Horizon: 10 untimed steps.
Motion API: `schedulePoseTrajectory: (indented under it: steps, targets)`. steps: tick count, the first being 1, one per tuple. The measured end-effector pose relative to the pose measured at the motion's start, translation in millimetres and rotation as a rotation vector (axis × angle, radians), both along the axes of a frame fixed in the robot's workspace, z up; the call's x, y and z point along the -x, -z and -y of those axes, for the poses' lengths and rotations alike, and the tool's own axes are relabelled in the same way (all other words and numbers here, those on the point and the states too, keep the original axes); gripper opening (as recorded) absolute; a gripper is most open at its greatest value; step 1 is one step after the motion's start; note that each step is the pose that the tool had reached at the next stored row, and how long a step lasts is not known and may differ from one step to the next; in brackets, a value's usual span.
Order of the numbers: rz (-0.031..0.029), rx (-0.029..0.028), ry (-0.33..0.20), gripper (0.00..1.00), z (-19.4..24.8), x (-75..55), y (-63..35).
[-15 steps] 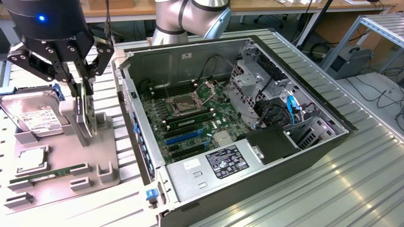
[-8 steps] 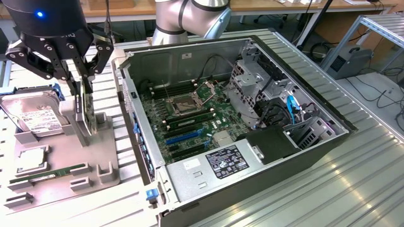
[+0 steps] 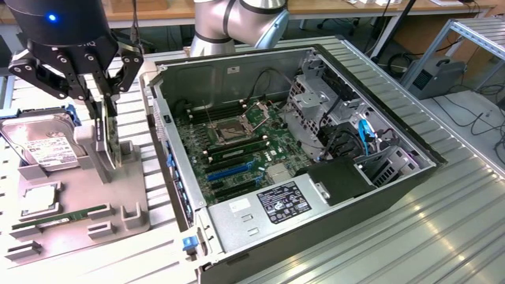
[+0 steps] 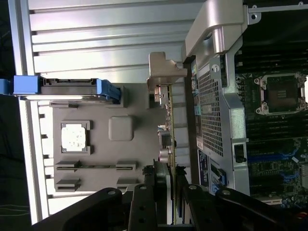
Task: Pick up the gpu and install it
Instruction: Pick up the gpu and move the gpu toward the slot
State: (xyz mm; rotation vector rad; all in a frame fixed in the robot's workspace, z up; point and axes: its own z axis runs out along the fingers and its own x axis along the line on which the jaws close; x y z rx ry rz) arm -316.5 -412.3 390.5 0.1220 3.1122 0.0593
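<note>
The gpu (image 3: 105,144) stands on edge in a slot of the grey holder tray (image 3: 130,195) at the exterior view's left, its silvery bracket (image 4: 163,72) at one end. My gripper (image 3: 103,112) hangs straight over it, one finger on each face of the card, shut on its upper edge. In the wrist view the gpu (image 4: 169,125) runs edge-on away from my gripper (image 4: 172,182). Beside the tray lies the open computer case (image 3: 332,177), with its motherboard (image 3: 236,148) and blue expansion slots (image 3: 227,173) exposed.
A silver hard drive (image 3: 44,148) with blue rails, a processor chip (image 3: 39,201) and a green memory stick (image 3: 59,218) also sit on the tray. The case's side wall (image 3: 170,154) rises close to the gpu. Cables and drive cages (image 3: 355,142) crowd the case's far side.
</note>
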Motion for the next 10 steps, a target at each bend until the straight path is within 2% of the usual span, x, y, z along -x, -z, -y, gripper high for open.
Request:
schedulePoseTrajectory:
  steps: [4, 10]
  targets:
    - [-0.0001, 0.0000, 0.000, 0.27, 0.0, -1.4, -0.6]
    - [0.0000, 0.0001, 0.000, 0.27, 0.0, -1.7, -10.6]
